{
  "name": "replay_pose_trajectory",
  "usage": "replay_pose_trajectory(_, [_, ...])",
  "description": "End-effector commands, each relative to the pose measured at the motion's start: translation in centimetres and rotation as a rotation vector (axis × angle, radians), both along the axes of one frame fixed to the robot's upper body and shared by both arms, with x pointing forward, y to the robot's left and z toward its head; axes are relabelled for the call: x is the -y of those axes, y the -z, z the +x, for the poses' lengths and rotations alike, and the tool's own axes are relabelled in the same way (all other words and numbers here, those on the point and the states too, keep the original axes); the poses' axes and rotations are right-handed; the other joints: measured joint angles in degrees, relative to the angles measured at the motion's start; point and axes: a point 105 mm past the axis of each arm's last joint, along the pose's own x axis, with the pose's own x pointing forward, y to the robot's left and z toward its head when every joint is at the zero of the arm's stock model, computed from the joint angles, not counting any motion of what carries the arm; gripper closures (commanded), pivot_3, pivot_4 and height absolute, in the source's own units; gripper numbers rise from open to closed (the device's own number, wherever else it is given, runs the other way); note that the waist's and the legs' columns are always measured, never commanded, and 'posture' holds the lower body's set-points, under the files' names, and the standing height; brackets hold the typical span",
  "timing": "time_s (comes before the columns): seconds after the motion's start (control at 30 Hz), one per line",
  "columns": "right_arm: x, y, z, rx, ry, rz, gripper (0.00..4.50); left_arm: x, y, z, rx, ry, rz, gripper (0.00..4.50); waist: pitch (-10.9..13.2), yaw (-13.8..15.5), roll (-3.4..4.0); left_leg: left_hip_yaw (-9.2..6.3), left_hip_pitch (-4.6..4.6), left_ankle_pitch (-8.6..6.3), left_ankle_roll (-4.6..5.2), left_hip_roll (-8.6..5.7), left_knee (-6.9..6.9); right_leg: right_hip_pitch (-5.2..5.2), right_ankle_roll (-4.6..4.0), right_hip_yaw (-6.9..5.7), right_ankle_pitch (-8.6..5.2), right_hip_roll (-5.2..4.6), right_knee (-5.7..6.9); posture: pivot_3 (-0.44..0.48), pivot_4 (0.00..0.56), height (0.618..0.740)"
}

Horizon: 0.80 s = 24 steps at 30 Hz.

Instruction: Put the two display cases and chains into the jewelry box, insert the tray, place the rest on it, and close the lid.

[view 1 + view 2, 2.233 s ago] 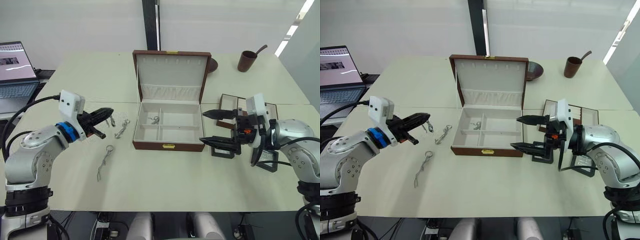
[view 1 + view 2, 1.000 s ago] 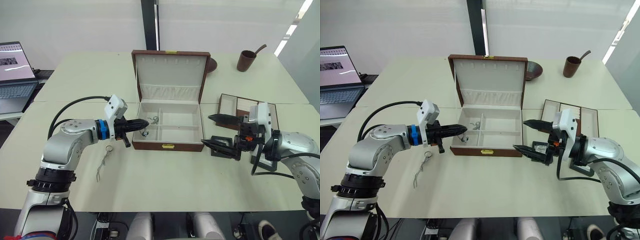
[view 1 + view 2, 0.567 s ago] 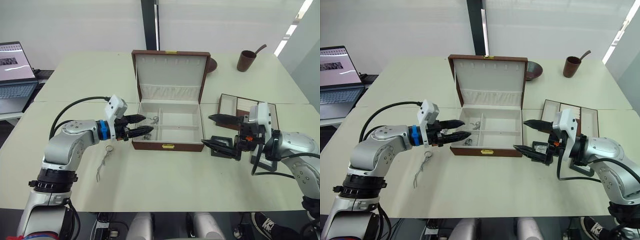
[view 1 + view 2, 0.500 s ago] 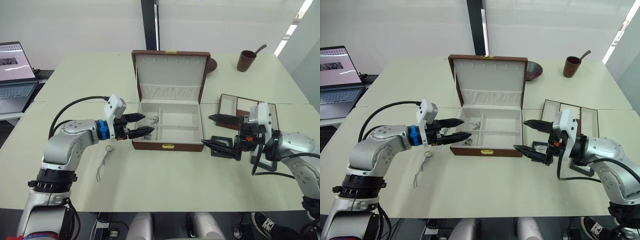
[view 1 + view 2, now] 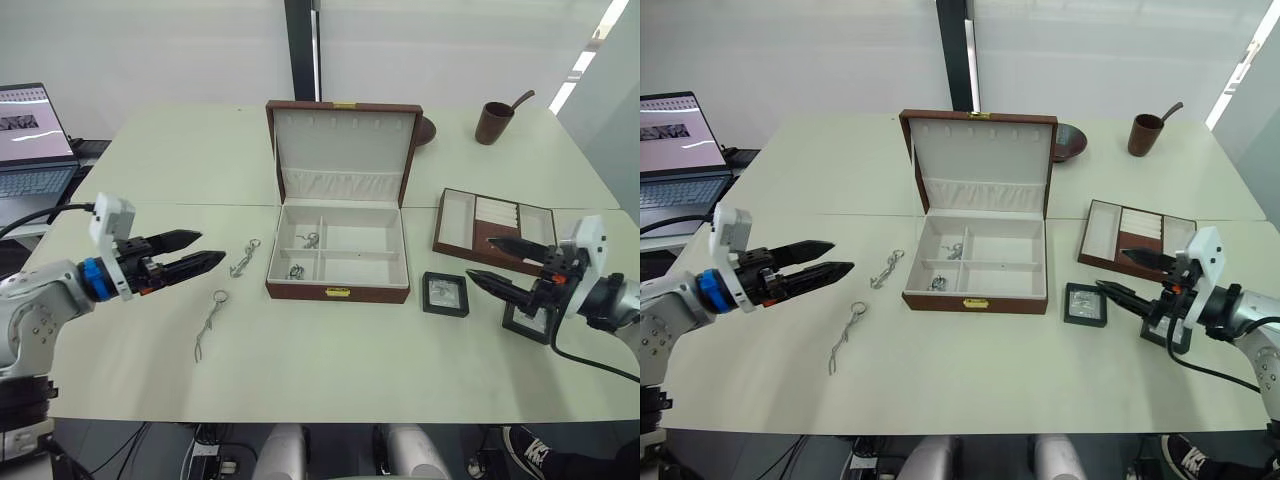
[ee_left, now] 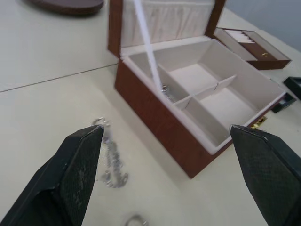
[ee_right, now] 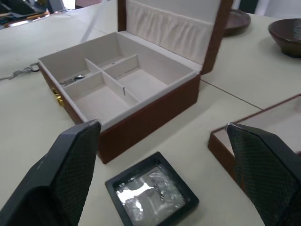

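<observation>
The jewelry box (image 5: pixel 338 290) stands open at the table's middle with its lid (image 5: pixel 342 150) upright. Two chains lie inside, one in the back-left compartment (image 5: pixel 310 239) and one in the front-left (image 5: pixel 294 271). Two more chains lie on the table left of the box, one near it (image 5: pixel 243 258) and one closer to me (image 5: pixel 208 320). My left gripper (image 5: pixel 207 248) is open and empty, left of those chains. One display case (image 5: pixel 445 294) lies flat right of the box. Another display case (image 5: pixel 528 322) sits partly behind my open right gripper (image 5: pixel 481 258). The tray (image 5: pixel 493 222) rests at the right.
A laptop (image 5: pixel 30 140) stands open at the far left. A brown cup with a spoon (image 5: pixel 493 121) is at the back right, and a dark bowl (image 5: pixel 425 128) is behind the lid.
My left gripper opened, left a chain in the box's front-left compartment and drew back to the left. My right gripper drew back to the right, away from the flat display case.
</observation>
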Motion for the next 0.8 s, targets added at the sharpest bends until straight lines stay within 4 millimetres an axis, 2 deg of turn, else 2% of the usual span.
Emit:
replay_pose_trajectory(0.03, [4.2,-0.9,0.6,0.059,0.172,0.017,0.0,-3.8,-0.6,-0.6,0.083,-0.202,0.071,0.05,0.0,0.0,0.0,0.01,-0.01,0.0,0.0,0.0,-0.02,-0.02,0.0,0.0,0.0,0.0,-0.01,0.0,0.15,0.74])
replay_pose_trajectory(0.17, [7.1,0.6,0.8,0.049,0.294,0.014,0.0,-6.2,0.4,-1.2,0.116,-0.367,0.06,0.05,0.0,0.07,0.0,0.02,-0.02,0.0,0.0,0.06,-0.03,-0.02,-0.01,0.0,0.0,-0.02,-0.01,0.0,0.15,0.74])
replay_pose_trajectory(0.27, [8.3,1.4,0.8,0.045,0.349,0.017,0.0,-7.2,0.9,-1.5,0.138,-0.442,0.049,0.05,0.0,0.04,0.0,0.05,0.01,0.0,0.0,0.06,-0.02,0.0,0.0,0.03,0.0,-0.02,0.0,0.0,0.15,0.74])
replay_pose_trajectory(0.4, [11.3,3.1,0.5,0.067,0.522,0.032,0.0,-11.7,2.6,-2.6,0.167,-0.756,0.073,0.05,-0.01,0.05,0.01,0.07,0.03,0.0,0.0,0.06,-0.03,-0.01,0.0,0.06,0.0,-0.03,0.0,0.0,0.15,0.74])
replay_pose_trajectory(0.63, [15.1,4.0,0.4,0.124,0.727,0.014,0.0,-14.4,3.9,-3.8,0.214,-0.984,0.121,0.05,-0.01,0.0,0.0,0.14,0.07,0.0,0.0,0.03,-0.02,0.02,0.02,0.11,0.02,-0.04,0.03,0.0,0.15,0.74])
replay_pose_trajectory(0.8, [16.3,4.9,0.4,0.141,0.817,-0.002,0.0,-14.8,4.7,-4.2,0.232,-1.062,0.132,0.05,-0.02,-0.01,0.01,0.18,0.09,0.0,0.0,0.03,-0.05,0.02,0.01,0.13,0.02,-0.04,0.02,0.0,0.15,0.74])
